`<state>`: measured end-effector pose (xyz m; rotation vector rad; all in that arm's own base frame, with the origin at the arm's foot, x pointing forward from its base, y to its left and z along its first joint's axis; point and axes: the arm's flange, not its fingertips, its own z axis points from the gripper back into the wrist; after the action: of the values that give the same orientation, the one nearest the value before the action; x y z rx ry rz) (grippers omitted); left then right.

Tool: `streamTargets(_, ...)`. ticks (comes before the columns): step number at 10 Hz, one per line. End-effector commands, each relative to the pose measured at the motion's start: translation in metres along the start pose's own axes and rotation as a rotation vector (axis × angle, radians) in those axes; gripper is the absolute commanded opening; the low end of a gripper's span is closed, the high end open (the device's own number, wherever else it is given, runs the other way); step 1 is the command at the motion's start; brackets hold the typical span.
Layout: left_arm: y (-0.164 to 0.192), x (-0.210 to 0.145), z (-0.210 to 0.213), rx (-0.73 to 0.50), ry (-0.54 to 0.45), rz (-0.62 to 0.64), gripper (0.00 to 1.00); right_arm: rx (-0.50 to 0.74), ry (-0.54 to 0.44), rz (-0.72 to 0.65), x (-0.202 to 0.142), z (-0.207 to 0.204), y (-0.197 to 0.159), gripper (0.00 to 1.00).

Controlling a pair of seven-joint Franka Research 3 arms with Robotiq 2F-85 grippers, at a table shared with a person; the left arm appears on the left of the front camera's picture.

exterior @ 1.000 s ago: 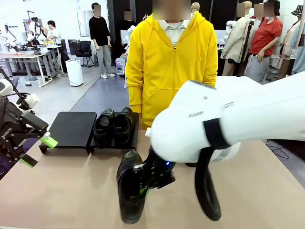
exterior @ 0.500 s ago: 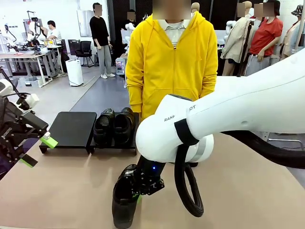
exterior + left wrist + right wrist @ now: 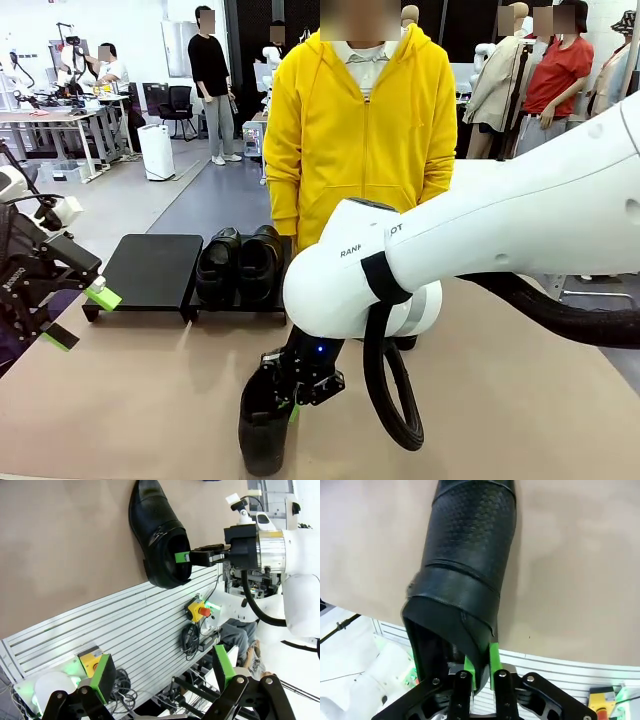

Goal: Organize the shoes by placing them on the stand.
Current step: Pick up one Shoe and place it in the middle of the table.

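Observation:
A black loafer (image 3: pixel 262 420) (image 3: pixel 470 555) rests on the brown table near its front edge. My right gripper (image 3: pixel 295 392) (image 3: pixel 480 662) is shut on the shoe's heel rim, one green pad inside the opening and one outside. The left wrist view shows the same shoe (image 3: pixel 160 535) with the right gripper (image 3: pixel 189 556) on its rim. Two more black shoes (image 3: pixel 238 262) sit side by side on the right section of the black stand (image 3: pixel 150 270); its left section is bare. My left gripper (image 3: pixel 75 315) (image 3: pixel 162 672) hangs open off the table's left side, holding nothing.
A person in a yellow hoodie (image 3: pixel 360 130) stands at the far side of the table, behind the stand. My right arm's white body and black cable loop (image 3: pixel 385 390) cover the table's middle. Bare table lies to the left of the held shoe.
My right arm has swung left and lowered, bringing the shoe down onto the table near the front edge. The left arm has not moved.

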<state>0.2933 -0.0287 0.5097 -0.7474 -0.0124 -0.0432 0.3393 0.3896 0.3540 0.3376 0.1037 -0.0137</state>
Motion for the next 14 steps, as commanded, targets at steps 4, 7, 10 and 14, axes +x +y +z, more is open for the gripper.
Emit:
streamTargets(4, -0.002, 0.001, 0.001, -0.02, -0.004, 0.012, 1.0, 0.016, -0.044, -0.011, 0.002, 0.004, 0.008, 1.0)
streamTargets(7, -0.002, 0.001, 0.001, -0.02, -0.004, 0.012, 1.0, 0.033, 0.0, 0.088, -0.018, 0.05, -0.014, 1.0)
streamTargets(10, -0.002, 0.001, 0.001, -0.02, -0.004, 0.012, 1.0, 0.0, 0.025, 0.228, -0.037, 0.148, -0.097, 1.0)
streamTargets(14, -0.002, 0.001, 0.001, -0.02, -0.004, 0.012, 1.0, 0.243, 0.027, 0.267, -0.05, 0.256, -0.259, 1.0)
